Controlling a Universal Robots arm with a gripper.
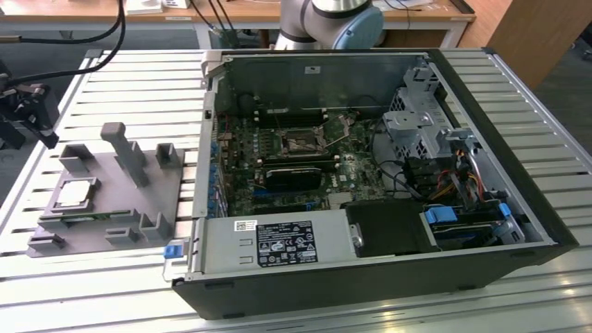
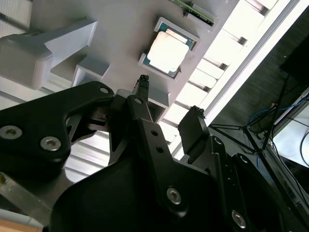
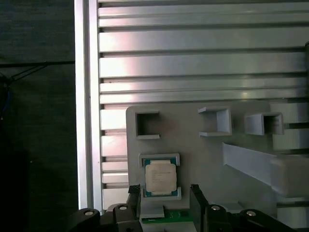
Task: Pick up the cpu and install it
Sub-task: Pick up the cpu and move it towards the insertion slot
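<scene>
Grey plastic tray [image 1: 107, 191], over at the exterior view's left on the slatted metal desk [image 1: 129, 83], is where your cpu [image 3: 161, 176] sits right now. It's lying flat, silvery lid up, in a small framed pocket near the tray's edge, with the green memory stick [image 3: 166, 216] in a slot just beside it. My guess is that pocket exists so the chip can't slide or twist, and you always find it square and in the same spot. Your gripper [image 3: 164, 189] hovers above the tray with nothing in it. Both wrist views show its two black fingers [image 2: 143, 86] spread apart, and in the first wrist view the gap looks a bit wider than the chip and lined up with it, one finger toward each side. That reads to me like a setup for taking the cpu by its opposite edges rather than touching the top, but the fingers aren't touching it, and they're well above it. Over in the middle of the desk, well apart from the tray, the computer case [image 1: 389, 281] lies on its side with the panel off. That's presumably so the motherboard faces up and the dark metal-framed socket [image 1: 301, 142] can be reached straight from above. The socket looks unoccupied from here, so the install part hasn't happened and you're at the pick-up end of the job.
</scene>
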